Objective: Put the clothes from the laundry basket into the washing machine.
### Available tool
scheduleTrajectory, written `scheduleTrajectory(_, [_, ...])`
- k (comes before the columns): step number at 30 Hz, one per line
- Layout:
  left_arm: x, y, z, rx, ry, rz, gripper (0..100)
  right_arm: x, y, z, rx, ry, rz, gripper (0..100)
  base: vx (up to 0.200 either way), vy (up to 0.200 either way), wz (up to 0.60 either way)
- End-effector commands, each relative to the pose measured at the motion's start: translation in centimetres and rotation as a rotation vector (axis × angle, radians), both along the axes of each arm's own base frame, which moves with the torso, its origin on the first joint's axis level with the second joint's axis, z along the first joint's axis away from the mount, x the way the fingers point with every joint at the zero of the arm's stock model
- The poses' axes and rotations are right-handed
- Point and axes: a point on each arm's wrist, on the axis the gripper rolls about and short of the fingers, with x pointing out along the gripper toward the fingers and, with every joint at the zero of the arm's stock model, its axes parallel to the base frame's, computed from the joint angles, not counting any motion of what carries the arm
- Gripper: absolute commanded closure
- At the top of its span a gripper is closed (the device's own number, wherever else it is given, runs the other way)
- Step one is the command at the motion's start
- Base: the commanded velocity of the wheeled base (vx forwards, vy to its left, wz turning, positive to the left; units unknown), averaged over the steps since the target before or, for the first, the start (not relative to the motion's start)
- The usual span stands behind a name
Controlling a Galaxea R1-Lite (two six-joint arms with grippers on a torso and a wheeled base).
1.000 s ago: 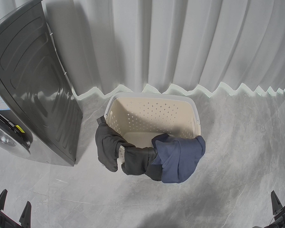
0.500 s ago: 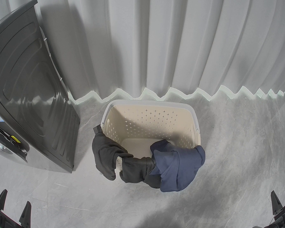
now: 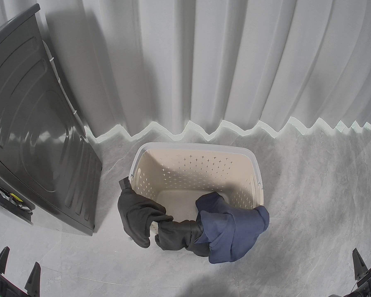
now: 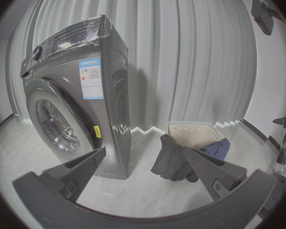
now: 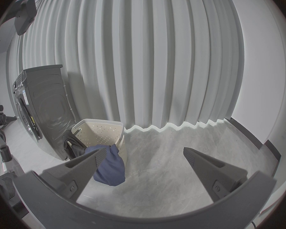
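The clothes are draped over the near rim of the laundry basket (image 3: pixel 193 146): a dark grey garment (image 3: pixel 142 217) is hung over the near-left corner and a navy garment (image 3: pixel 231 227) over the near-right side, the two touching. An edge is thereby probably offered for pinching from outside. The basket is set on the floor (image 3: pixel 317 178) before the curtain (image 3: pixel 218 54), with the washing machine (image 3: pixel 33 137) close on its left, so the carry is judged short. The left gripper (image 3: pixel 19 257) and right gripper (image 3: pixel 367 244) are held low, well short of the basket, fingers spread wide and empty.
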Motion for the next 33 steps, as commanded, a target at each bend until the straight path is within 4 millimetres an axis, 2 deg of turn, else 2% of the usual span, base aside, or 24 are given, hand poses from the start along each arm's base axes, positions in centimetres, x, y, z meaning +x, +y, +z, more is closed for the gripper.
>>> scheduleTrajectory(1, [-0.01, 0.00, -0.49, 0.000, 0.000, -0.001, 0, 0.11, 0.00, -0.45, 0.000, 0.015, 0.000, 0, 0.000, 0.000, 0.00])
scheduleTrajectory(8, [-0.01, 0.00, -0.49, 0.000, 0.000, -0.001, 0, 0.11, 0.00, -0.45, 0.000, 0.015, 0.000, 0, 0.171, 0.000, 0.00])
scheduleTrajectory(17, [-0.01, 0.00, -0.47, 0.000, -0.002, -0.001, 0, 0.11, 0.00, -0.46, 0.000, 0.016, 0.000, 0, 0.000, 0.000, 0.00])
scheduleTrajectory(23, [-0.01, 0.00, -0.49, 0.000, 0.000, -0.001, 0, 0.11, 0.00, -0.45, 0.000, 0.015, 0.000, 0, 0.200, 0.000, 0.00])
scheduleTrajectory(33, [-0.01, 0.00, -0.49, 0.001, 0.000, -0.001, 0, 0.11, 0.00, -0.45, 0.000, 0.015, 0.002, 0, 0.020, 0.000, 0.00])
